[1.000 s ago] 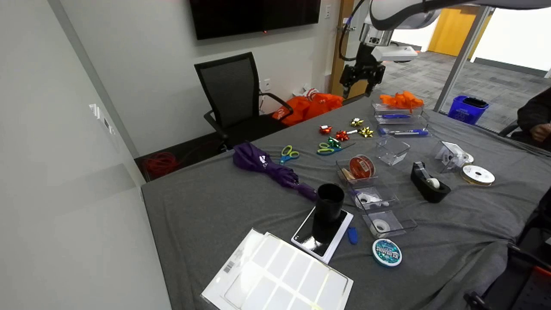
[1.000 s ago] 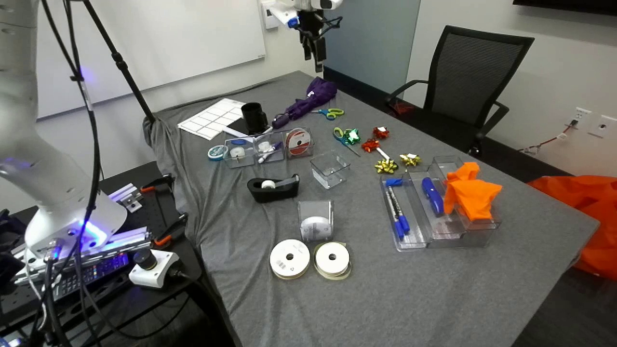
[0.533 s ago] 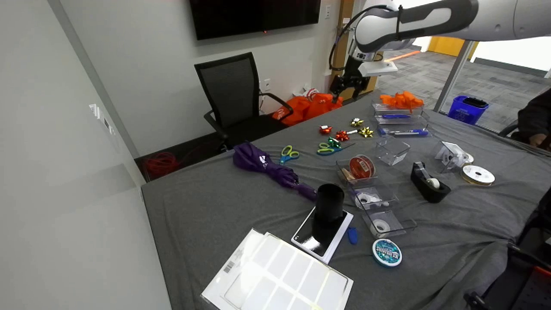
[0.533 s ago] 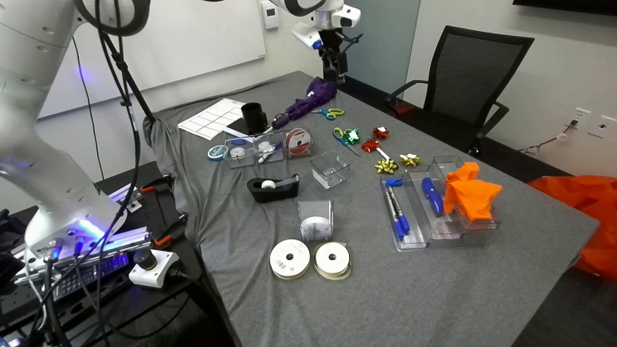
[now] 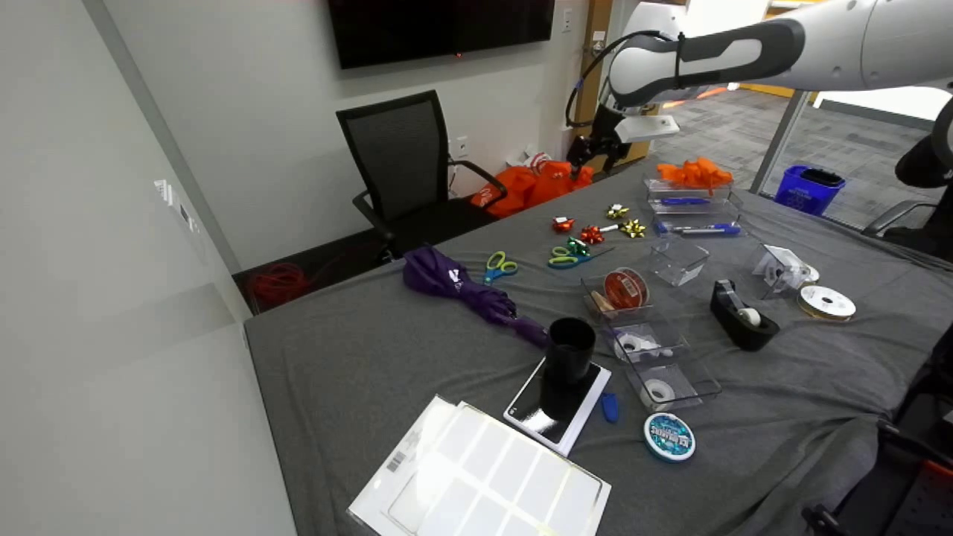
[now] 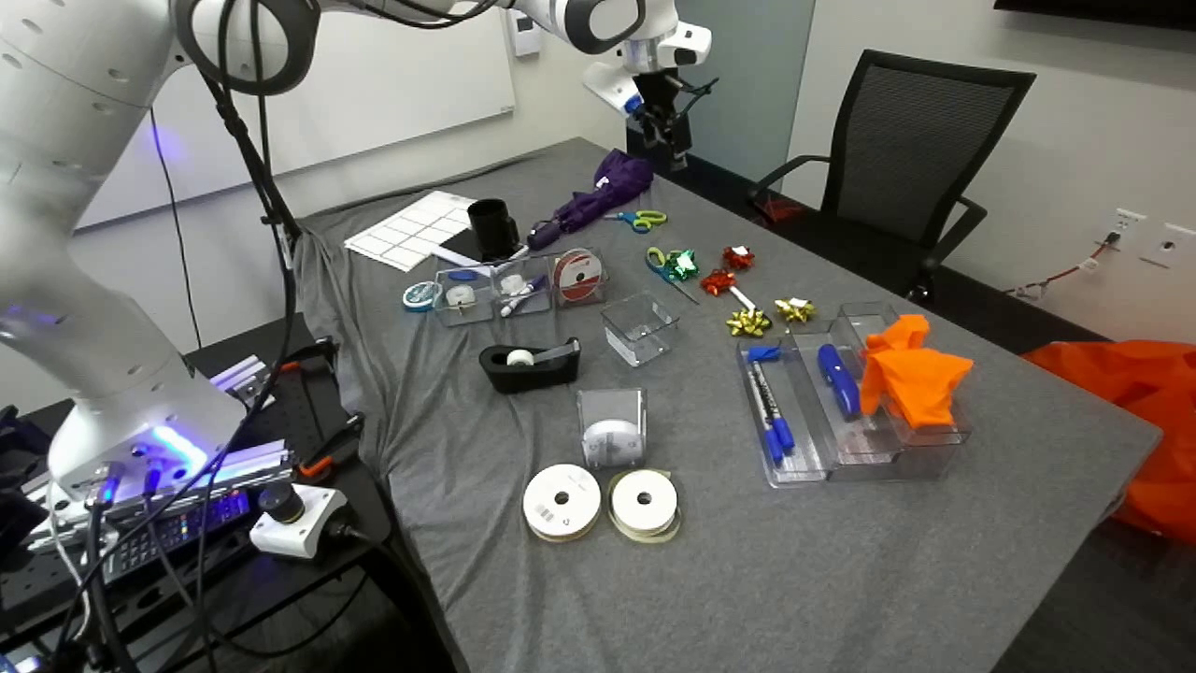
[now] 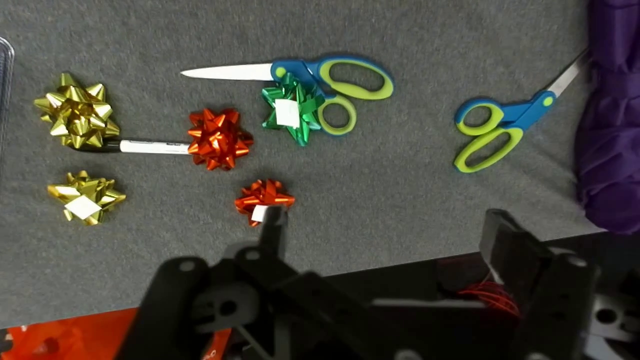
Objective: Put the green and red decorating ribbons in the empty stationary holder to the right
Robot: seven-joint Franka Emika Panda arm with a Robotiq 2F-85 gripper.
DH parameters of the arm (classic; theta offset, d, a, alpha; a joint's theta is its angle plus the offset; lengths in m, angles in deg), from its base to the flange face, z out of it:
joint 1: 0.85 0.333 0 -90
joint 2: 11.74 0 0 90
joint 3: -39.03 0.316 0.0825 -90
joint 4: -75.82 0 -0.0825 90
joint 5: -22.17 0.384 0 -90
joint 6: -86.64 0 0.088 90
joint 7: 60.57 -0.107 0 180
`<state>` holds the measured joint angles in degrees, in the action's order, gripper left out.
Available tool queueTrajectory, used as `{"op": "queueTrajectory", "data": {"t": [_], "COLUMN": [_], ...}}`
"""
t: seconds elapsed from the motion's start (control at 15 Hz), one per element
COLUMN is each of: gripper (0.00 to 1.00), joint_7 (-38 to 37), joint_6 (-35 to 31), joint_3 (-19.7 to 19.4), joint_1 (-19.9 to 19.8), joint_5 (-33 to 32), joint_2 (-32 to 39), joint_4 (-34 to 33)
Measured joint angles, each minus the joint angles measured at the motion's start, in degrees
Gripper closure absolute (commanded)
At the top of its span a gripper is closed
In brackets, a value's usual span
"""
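The green bow (image 7: 311,102) lies against the handles of the scissors (image 7: 357,80). One red bow (image 7: 219,140) touches the end of a white marker (image 7: 155,147); the second red bow (image 7: 265,192) lies nearer the table edge, partly hidden by a fingertip in the wrist view. All three also show in both exterior views: green (image 6: 683,264), red (image 6: 718,282) and red (image 6: 737,257). A small clear empty holder (image 6: 645,350) stands on the table near them, also seen as a clear holder (image 5: 674,272). My gripper (image 7: 387,217) is open and empty, high above the table's far edge.
Two gold bows (image 7: 80,112) (image 7: 87,197) lie beside the marker. A second pair of scissors (image 7: 492,130) and a purple umbrella (image 7: 607,150) lie nearby. A clear tray (image 6: 813,473) holds pens and orange cloth. A clear organizer (image 5: 689,344) holds tape rolls. A tape dispenser (image 6: 529,374) stands near.
My arm and gripper have come down and shifted: leftward in an exterior view, rightward in the opposite one, closer to the bows. The bows and holder have not moved.
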<state>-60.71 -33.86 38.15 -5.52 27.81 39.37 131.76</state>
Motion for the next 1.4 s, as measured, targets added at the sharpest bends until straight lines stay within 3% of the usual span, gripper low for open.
{"op": "queueTrajectory", "data": {"t": [0.53, 1.4], "gripper": [0.0, 0.0], "joint_7": [-0.85, -8.17], "joint_6": [-0.33, -2.18], "joint_3": [-0.2, -1.17], "joint_1": [0.2, 0.73], "joint_5": [-2.28, -4.22], "joint_2": [4.12, 23.75], "joint_4": [-1.79, -18.68]}}
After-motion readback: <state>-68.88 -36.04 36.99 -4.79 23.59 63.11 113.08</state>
